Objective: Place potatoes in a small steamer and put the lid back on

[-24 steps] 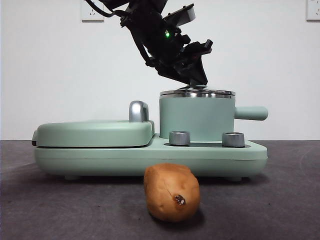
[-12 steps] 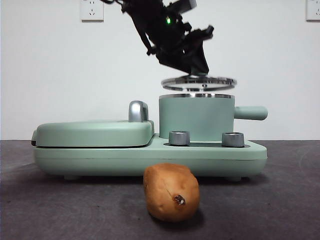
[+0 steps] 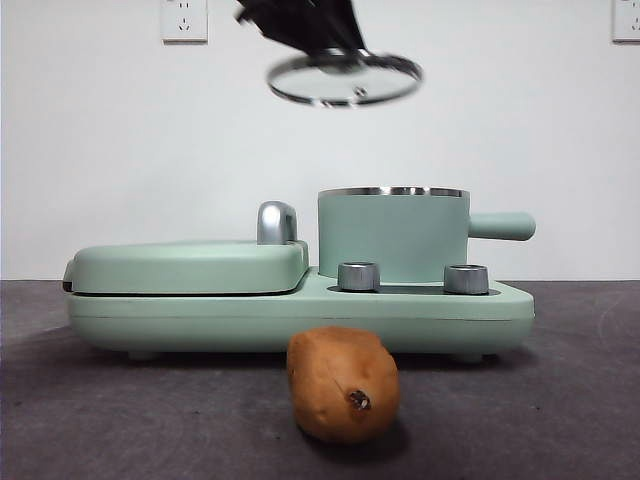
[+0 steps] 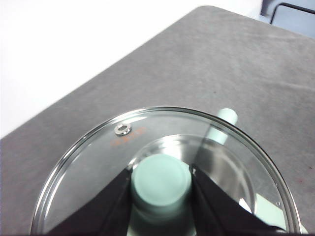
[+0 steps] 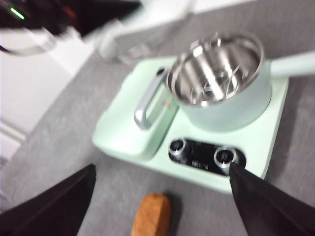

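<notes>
In the front view, a wall socket [image 3: 184, 20] sat high on the white wall at the far left, and a second socket [image 3: 626, 20] at the far right. On the dark table [image 3: 90, 400] stood a mint-green cooker base [image 3: 300, 310]; its left half carried a flat griddle cover [image 3: 190, 266] with a chrome handle [image 3: 277, 222]. The small steamer [image 3: 393, 234] occupied the right half, uncovered, its stubby handle pointing right, with two steel knobs [image 3: 359, 276] just in front of it. The potato [image 3: 343, 384] lay on the table near the camera, apart from the base, dark-spotted end forward, between the griddle side and the steamer. Nothing stood above the open steamer except the lid [image 3: 344, 79], suspended well above it, tilted and offset to the left. The left gripper [image 4: 161, 174] was closed on the lid's green knob [image 4: 161, 183], one black jaw pressed on each side. The left wrist view showed this grip and the vent hole [image 4: 123, 130]. The right gripper [image 5: 160, 196] hung above the table with jaws spread wide, holding nothing; its blurred view showed the steamer's bare steel interior [image 5: 216, 66].
</notes>
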You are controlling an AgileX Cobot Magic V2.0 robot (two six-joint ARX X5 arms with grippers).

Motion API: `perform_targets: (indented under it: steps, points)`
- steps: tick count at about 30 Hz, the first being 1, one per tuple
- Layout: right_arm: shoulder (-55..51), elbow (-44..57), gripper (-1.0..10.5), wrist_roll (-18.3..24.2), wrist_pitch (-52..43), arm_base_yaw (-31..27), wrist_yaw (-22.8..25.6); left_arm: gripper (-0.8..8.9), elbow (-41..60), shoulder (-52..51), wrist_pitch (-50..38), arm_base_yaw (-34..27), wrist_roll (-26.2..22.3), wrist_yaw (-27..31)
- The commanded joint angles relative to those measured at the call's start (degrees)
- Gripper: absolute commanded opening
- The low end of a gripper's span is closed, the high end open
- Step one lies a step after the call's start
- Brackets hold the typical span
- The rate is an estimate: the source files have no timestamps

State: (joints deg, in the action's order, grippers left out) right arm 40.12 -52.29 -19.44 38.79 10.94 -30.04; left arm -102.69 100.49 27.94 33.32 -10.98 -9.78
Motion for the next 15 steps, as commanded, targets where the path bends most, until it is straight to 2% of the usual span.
perform_targets:
  steps: [1, 8, 11, 15]
  points:
    - [3.32, -0.70, 4.2, -1.55, 0.50, 5.46, 3.76, 0.80, -2.27, -2.38, 0.07, -0.94, -0.37, -0.22]
    - [14.03, -0.70, 4.2, -7.21, 0.68, 22.21, 15.89, 0.80, -2.27, -7.93, 3.82, -5.40, -1.29, -0.22]
    - [19.54, -0.70, 4.2, -8.92, 0.52, 27.80, 19.34, 0.80, -2.27, -9.42, 5.29, -7.52, -1.44, -0.22]
    - [26.82, -0.70, 4.3, -10.45, -0.24, 33.14, 21.59, 0.79, -2.27, -10.62, 7.41, -9.92, -1.42, -0.22]
